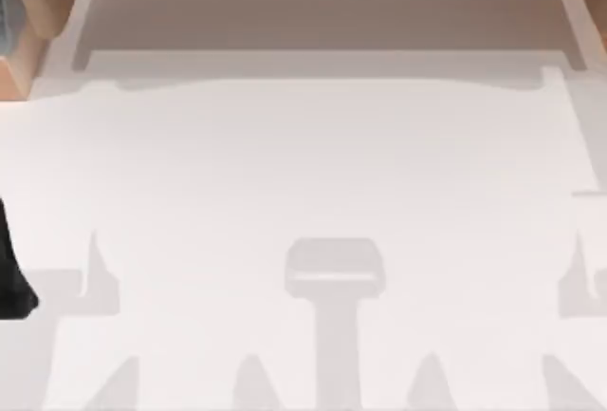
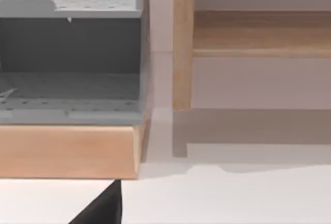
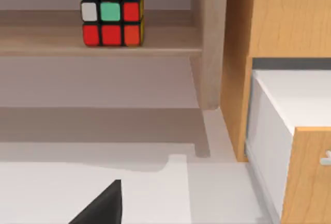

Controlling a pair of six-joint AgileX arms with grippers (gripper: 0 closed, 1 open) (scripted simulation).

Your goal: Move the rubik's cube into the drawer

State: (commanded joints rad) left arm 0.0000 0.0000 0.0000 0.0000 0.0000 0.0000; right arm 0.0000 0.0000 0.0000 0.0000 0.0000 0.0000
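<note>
So far nothing of the task looks done. The small black-gridded rubik's cube with red, green, yellow and white squares [image 3: 110, 11] sits upright on a low pale wooden shelf [image 3: 155, 40], ahead of my right gripper [image 3: 101, 206] and well apart from it; from above the cube is at the far right end of that shelf. Beside the right gripper stands a light wooden drawer unit with a white inner box [image 3: 289, 100], pulled partly out. My left gripper [image 2: 101, 206] faces an open grey perforated compartment framed in wood [image 2: 70, 97]. I cannot tell whether either gripper's fingers are apart or together. Reaching, grasping, carrying and placing all remain, as I judge it.
</note>
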